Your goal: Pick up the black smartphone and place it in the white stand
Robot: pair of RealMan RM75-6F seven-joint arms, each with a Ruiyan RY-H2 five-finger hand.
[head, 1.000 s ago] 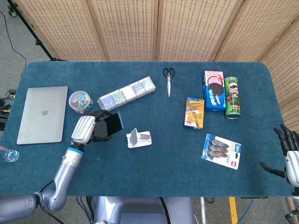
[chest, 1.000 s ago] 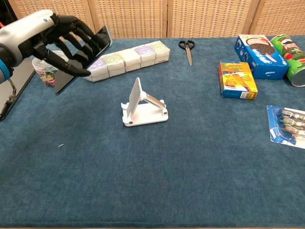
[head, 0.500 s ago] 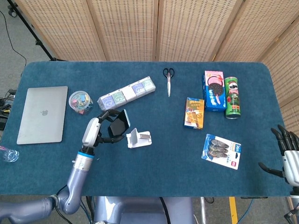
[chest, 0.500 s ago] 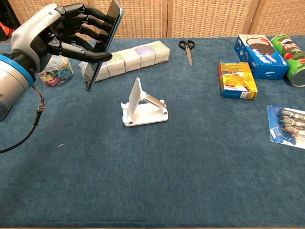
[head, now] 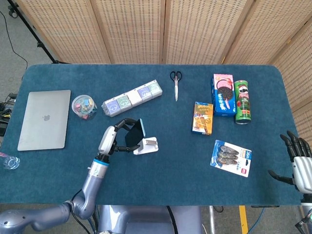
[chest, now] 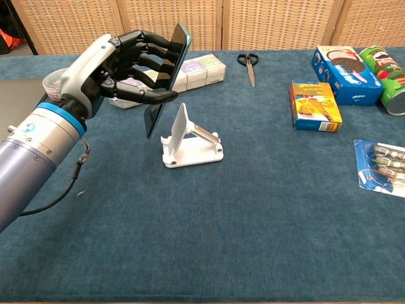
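My left hand (chest: 120, 69) (head: 118, 136) grips the black smartphone (chest: 166, 81) (head: 135, 134) edge-on and tilted, above the table. The phone hangs just left of the white stand (chest: 190, 140) (head: 146, 145), close to its raised back plate without clearly touching it. The stand sits on the blue table (chest: 253, 215) with its slot empty. My right hand (head: 298, 163) is at the far right edge of the head view, fingers spread, holding nothing; the chest view does not show it.
Behind the stand lies a row of small boxes (chest: 171, 76) and a tub of clips (head: 84, 105). A laptop (head: 45, 118) is far left. Scissors (chest: 247, 65), snack boxes (chest: 314, 105), a Pringles can (chest: 384, 69) and a blister pack (chest: 381, 164) occupy the right side.
My left hand has carried the phone rightwards, from beside the clip tub to just left of the stand, turning it more upright. The right hand barely moved.
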